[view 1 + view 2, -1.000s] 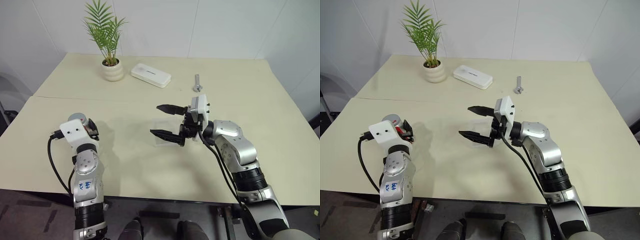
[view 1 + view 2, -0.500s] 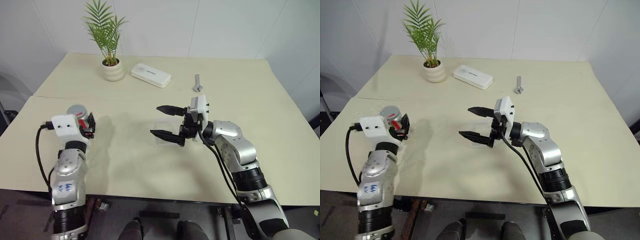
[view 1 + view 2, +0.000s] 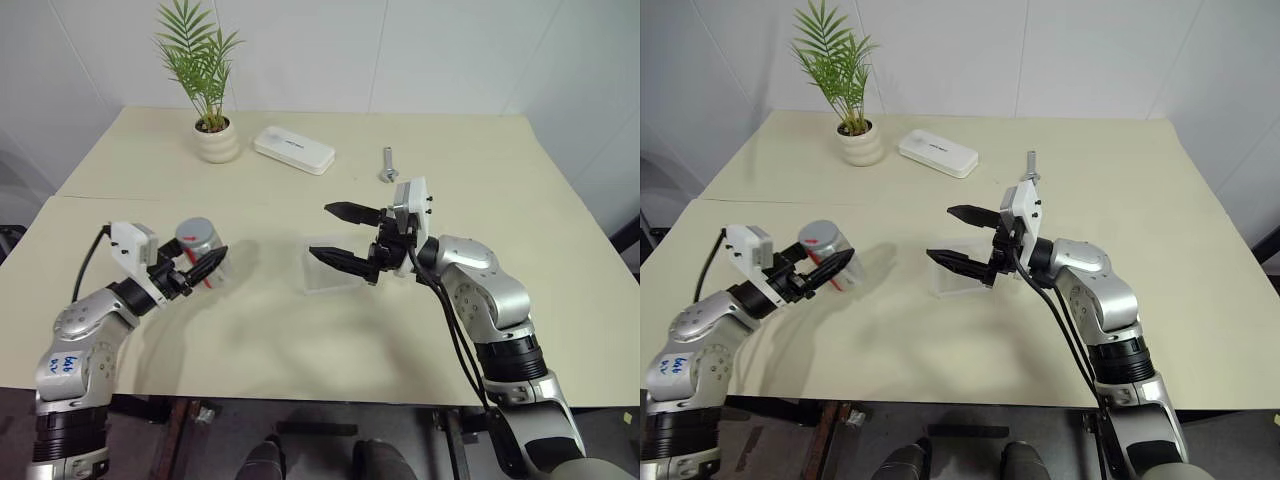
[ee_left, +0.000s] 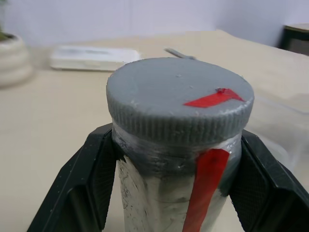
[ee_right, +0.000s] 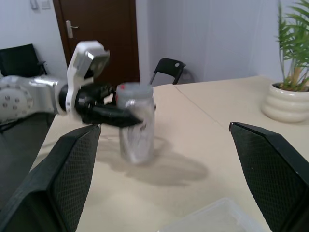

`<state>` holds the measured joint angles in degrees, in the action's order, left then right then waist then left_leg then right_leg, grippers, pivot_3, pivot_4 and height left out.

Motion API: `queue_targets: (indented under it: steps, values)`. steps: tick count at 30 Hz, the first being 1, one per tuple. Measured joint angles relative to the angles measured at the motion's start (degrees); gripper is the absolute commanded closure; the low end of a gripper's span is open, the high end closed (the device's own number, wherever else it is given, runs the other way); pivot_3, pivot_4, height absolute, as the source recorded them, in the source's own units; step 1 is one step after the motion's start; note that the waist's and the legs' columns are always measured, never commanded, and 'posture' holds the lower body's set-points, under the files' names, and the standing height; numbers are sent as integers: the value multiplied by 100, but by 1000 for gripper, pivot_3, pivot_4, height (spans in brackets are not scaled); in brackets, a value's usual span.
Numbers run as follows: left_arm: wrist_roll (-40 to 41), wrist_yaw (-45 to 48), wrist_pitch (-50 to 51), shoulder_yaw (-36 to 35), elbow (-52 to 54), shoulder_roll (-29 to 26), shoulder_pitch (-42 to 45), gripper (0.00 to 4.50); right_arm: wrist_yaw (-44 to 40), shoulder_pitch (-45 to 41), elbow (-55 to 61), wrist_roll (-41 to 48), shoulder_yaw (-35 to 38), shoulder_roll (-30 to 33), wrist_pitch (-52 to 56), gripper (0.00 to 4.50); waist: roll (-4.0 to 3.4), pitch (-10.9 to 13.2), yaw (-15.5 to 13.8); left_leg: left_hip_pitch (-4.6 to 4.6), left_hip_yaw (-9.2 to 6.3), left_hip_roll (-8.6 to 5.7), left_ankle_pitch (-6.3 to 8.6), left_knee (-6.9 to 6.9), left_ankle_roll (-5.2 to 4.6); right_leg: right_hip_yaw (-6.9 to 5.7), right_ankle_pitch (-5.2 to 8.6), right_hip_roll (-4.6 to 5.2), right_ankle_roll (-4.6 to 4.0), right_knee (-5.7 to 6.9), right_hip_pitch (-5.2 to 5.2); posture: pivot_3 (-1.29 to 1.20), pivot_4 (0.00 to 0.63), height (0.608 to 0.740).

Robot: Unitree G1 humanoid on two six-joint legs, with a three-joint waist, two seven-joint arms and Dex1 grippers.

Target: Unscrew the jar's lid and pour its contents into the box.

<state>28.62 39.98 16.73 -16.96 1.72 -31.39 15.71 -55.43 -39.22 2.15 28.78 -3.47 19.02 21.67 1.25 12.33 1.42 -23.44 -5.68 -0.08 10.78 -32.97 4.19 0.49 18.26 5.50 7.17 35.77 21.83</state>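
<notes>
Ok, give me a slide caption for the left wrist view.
Left gripper clamps the jar, grey lid on.

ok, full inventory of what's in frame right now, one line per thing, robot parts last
jar: 1, clear-greyish with a red stripe, held upright at the table's left front.
lid: 1, grey with a red mark, still on the jar.
box: 1, clear plastic, table centre, below the right gripper.
plant pot: 1, white, holding a green palm, far left.
case: 1, white, oblong, right of the pot.
wrench: 1, metal, far centre.
table: 1, pale yellow.
left gripper: black fingers shut on the jar.
right gripper: black fingers open, above the box.
</notes>
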Motion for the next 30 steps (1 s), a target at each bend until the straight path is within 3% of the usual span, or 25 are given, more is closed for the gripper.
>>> queue_targets:
  steps: [10, 15, 22, 30]
  values:
    - [-611, -17, -1120, 234, -913, 223, 160, 1685, 213, 108, 22, -26, -1, -7, -32, 0, 0, 0, 17, 1, 4, 3, -2, -5, 2, 3, 0, 0, 0, 18, 10, 0, 150, 740]
    - [-646, -71, -1169, 237, -942, 295, 155, 88, 273, 138, 77, -25, -1, -28, -33, 0, 0, 0, 16, 0, 4, 3, -2, -4, 2, 2, 0, 0, 0, 18, 11, 0, 150, 740]
    - [-644, -322, -1162, 202, -712, 327, -83, 36, 191, 136, 78, -11, -1, 9, -33, 0, 0, 0, 18, 0, 4, 3, -1, -3, 1, 3, 0, 0, 0, 18, 12, 0, 150, 740]
    - [-528, -906, -747, -37, 302, 431, -644, 36, -799, 131, 50, -128, -75, 794, -336, 0, 0, 0, 6, 0, 5, 3, -1, -5, 0, 2, 0, 1, -1, 16, 10, 0, 150, 740]
